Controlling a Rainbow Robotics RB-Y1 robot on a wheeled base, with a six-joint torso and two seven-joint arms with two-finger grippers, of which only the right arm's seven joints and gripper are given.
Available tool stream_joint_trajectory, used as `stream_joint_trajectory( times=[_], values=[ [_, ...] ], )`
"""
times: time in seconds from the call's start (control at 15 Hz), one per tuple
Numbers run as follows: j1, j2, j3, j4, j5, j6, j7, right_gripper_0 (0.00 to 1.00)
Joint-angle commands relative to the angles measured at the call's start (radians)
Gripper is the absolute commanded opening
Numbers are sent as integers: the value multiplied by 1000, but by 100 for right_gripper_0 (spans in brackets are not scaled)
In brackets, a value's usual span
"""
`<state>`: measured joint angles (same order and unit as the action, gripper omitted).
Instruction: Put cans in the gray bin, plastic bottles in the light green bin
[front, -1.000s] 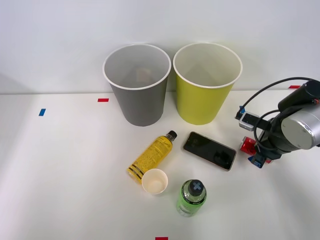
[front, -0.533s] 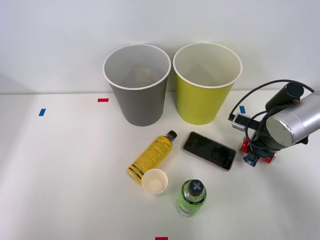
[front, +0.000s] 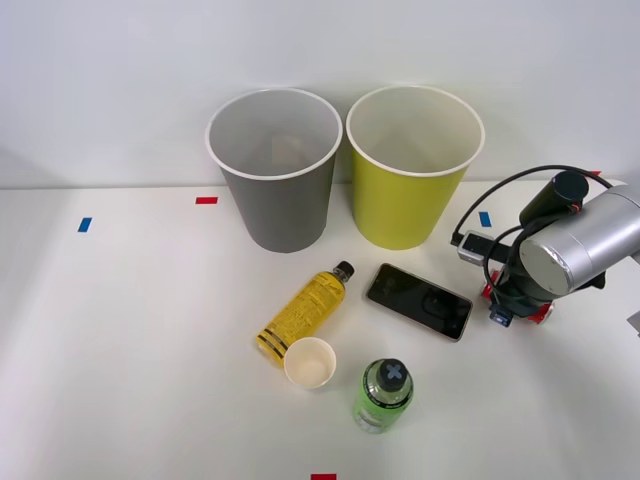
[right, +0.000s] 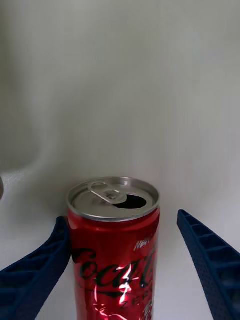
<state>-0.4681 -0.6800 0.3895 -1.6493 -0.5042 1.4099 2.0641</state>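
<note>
The red soda can (right: 115, 250) lies on its side between my right gripper's (right: 122, 218) open blue fingers; one finger (right: 35, 270) lies against its side and the other (right: 210, 255) stands a gap away. From the front, that gripper (front: 515, 305) sits low at the table's right, with red bits of the can (front: 490, 292) showing under it. The yellow bottle (front: 305, 312) lies on its side mid-table. The green bottle (front: 383, 395) stands upright nearer the front. The gray bin (front: 275, 205) and the light green bin (front: 405, 205) stand side by side at the back.
A black phone (front: 420, 300) lies between the yellow bottle and my gripper. A white paper cup (front: 309, 362) stands at the yellow bottle's base. Small red and blue tape marks dot the table (front: 130, 330).
My right arm has shifted a little to the left and its wrist has turned, bringing the gripper closer around the can. The bottles, cup, phone and bins have stayed put.
</note>
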Motion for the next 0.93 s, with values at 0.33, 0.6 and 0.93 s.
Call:
stream_joint_trajectory(
  times=[0.33, 0.6, 0.93],
  values=[
    [0, 0, 0, 0, 3, 1, -2, 0],
    [3, -16, -1, -33, -25, 1, -9, 0],
    [117, -101, -163, -270, -234, 70, -4, 0]
  ],
)
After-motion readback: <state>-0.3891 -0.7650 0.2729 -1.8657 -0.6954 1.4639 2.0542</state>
